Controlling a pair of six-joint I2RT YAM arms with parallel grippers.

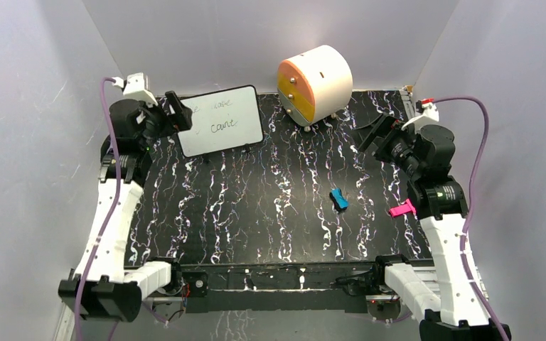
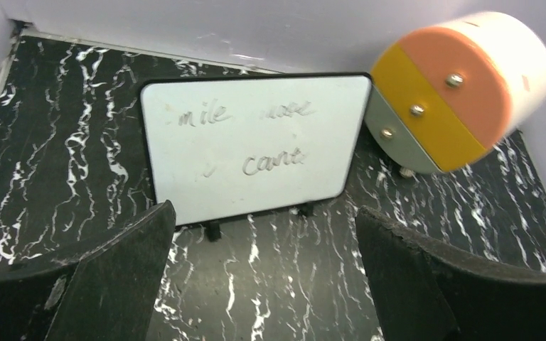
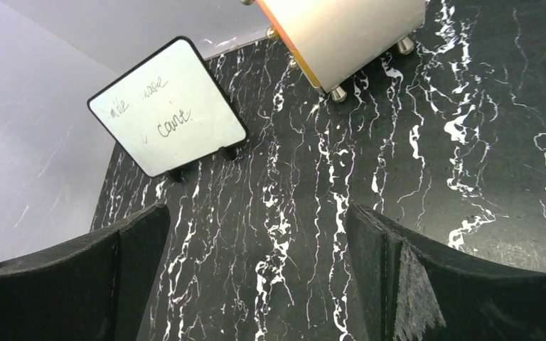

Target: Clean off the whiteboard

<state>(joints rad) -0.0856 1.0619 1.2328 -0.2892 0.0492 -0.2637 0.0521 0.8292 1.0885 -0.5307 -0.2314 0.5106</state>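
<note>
Nearest, a small blue block (image 1: 338, 199) lies right of centre on the black marbled table (image 1: 256, 213). Farther right, the right gripper (image 1: 374, 132) hangs empty with its jaws apart, well away from the board. At the far left stands the small black-framed white whiteboard (image 1: 222, 121), long axis left-right, faint writing showing. The left gripper (image 1: 179, 112), also spread and empty, is just beside the board's left edge, so that arm is clearly nearer.

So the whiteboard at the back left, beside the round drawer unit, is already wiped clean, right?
Not clean: the whiteboard carries faint dark handwriting, plain in the left wrist view. It does stand at the back left beside the round drawer unit.
</note>
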